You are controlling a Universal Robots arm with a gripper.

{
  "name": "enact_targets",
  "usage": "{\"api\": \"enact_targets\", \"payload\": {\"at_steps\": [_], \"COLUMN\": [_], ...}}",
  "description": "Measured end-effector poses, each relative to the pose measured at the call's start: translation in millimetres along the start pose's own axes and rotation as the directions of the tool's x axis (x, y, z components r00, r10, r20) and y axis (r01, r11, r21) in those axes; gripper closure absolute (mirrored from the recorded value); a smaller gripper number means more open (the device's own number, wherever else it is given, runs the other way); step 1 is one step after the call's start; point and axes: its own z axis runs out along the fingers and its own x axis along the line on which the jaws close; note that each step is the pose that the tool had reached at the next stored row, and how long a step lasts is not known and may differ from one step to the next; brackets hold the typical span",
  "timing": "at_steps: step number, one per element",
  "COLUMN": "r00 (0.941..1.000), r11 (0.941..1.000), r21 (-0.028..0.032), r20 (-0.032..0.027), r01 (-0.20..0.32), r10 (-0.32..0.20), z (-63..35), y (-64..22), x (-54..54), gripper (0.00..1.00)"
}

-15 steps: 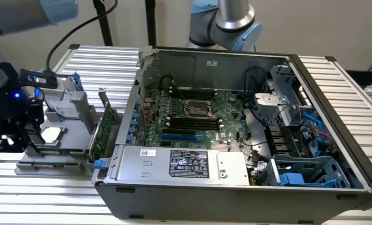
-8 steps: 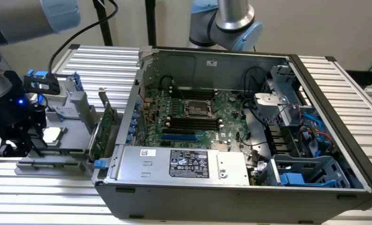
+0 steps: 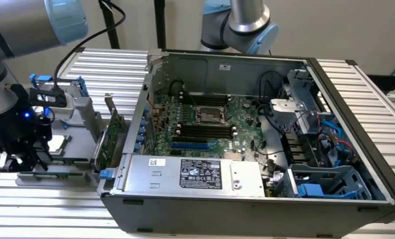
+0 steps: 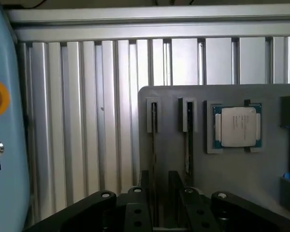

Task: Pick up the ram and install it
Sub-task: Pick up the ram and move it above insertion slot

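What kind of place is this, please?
Probably a robotics lab bench for computer assembly. An open computer case stands on a slatted aluminium table, a robot arm hangs beside it, and a grey fixture holds a processor.

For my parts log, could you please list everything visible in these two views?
computer case: one, grey, open, centre of the exterior view
motherboard: one, green, inside the case
power supply: one, silver, at the case's near edge
expansion card: one, green, upright outside the case, exterior view's left
table: one, silver slats
tray: one, grey, on the table
ram: at least one, dark, edge-on in a tray slot
processor: one, silver, in a tray recess
pendant: one, light blue, red button
second arm: one, grey, behind the case
gripper: one, black, fingers apart over the tray slots
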Motion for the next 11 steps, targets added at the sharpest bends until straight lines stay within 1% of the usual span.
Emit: {"api": "enact_targets", "payload": {"at_steps": [11], "r00": [0.9997], "r11": [0.9997], "r21": [0.0004], "r20": [-0.0007], "r01": [0.026], "r10": [-0.026], "z": [19.9], "y": [-2.8], "x": [-0.1], "gripper": [0.0]}}
